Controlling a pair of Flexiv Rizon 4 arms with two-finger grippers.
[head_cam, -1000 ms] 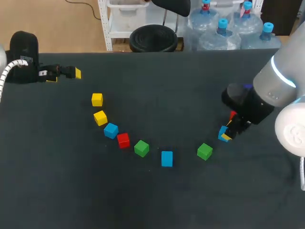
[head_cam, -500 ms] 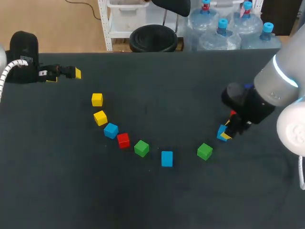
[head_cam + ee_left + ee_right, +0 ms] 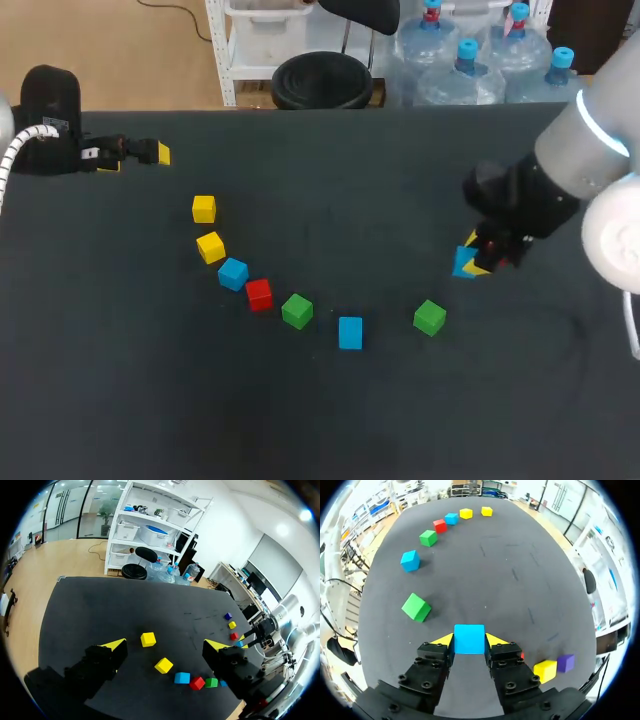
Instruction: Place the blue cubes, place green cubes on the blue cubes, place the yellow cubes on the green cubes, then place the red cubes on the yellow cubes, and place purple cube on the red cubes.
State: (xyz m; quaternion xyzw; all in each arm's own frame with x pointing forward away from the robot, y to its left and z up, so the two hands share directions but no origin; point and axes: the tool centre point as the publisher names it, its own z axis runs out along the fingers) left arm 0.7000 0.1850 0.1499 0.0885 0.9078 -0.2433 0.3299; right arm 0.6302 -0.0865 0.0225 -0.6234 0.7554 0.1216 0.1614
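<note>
My right claw [image 3: 469,642] clamps a blue cube [image 3: 469,636] by two opposite sides, one flat face turned squarely to the wrist, over the bench [image 3: 330,420]; my left claw [image 3: 166,645] stands released.

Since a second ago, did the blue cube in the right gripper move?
Yes. The blue cube, held by the right gripper, has shifted up the head view, farther from the nearest green cube.
</note>
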